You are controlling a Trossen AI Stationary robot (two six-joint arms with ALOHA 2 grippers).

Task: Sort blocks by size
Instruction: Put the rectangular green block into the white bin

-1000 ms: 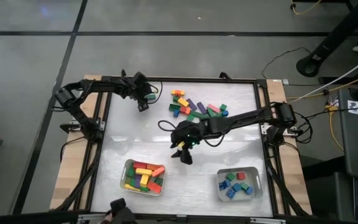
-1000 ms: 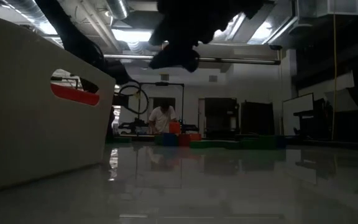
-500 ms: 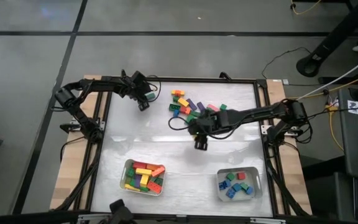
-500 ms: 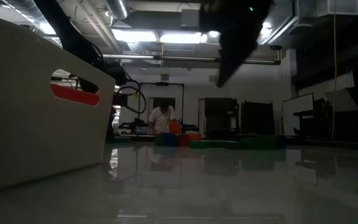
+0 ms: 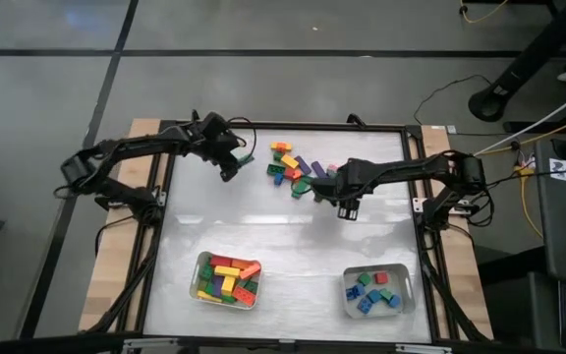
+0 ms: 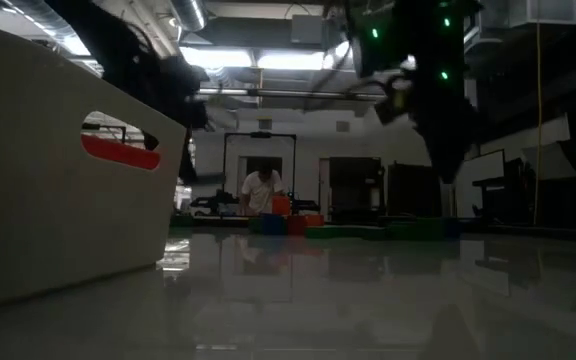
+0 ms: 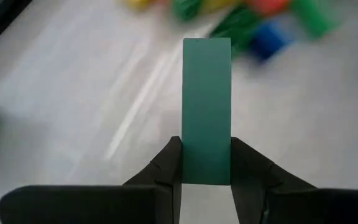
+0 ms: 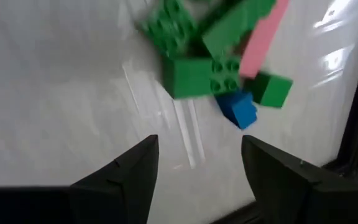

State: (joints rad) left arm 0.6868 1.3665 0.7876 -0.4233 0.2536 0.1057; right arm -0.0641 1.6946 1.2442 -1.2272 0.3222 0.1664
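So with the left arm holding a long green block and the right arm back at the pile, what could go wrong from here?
1. The left gripper pinches the long green block only at one end, so it might pivot or slip on the way to the tray of long blocks.
2. The right gripper hangs open by the jumbled pile; closing there could catch two blocks or scatter them.

open claw [image 8: 197, 163] near blocks [image 8: 219, 56]
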